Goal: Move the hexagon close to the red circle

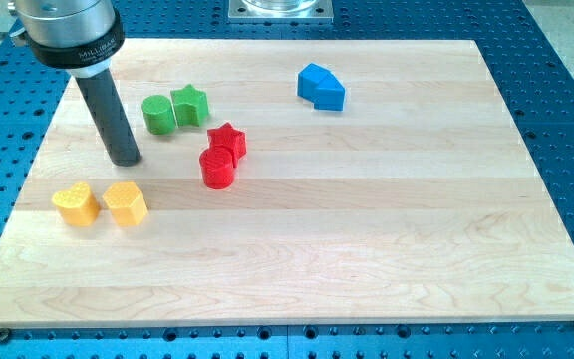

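The yellow hexagon (126, 203) lies at the view's lower left, beside a yellow heart (75, 205) on its left. The red circle (217, 167) stands to the right of the hexagon, a short gap away, touching a red star (227, 141) just above it. My tip (126, 159) rests on the board directly above the yellow hexagon, a small gap from it, and left of the red circle.
A green circle (157, 114) and a green star (190, 105) sit together right of the rod, above the red pair. A blue block (321, 87) lies at the view's upper middle. The wooden board (387, 229) is edged by blue perforated table.
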### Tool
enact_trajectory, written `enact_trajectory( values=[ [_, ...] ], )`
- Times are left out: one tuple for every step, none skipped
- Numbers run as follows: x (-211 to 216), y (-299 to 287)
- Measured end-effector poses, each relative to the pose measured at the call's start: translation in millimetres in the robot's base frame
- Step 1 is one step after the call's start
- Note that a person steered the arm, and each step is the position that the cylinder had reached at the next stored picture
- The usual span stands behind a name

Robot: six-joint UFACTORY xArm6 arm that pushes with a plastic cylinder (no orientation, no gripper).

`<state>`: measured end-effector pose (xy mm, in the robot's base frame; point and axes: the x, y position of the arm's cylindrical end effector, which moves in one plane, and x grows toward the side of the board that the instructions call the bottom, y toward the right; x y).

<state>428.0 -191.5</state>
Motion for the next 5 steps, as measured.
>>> enact_trajectory(
  values=[
    [3.3, 0.0],
    [3.3, -0.4],
    [4.4, -7.1],
    [4.4, -7.1],
    [4.4, -4.2]
  ],
)
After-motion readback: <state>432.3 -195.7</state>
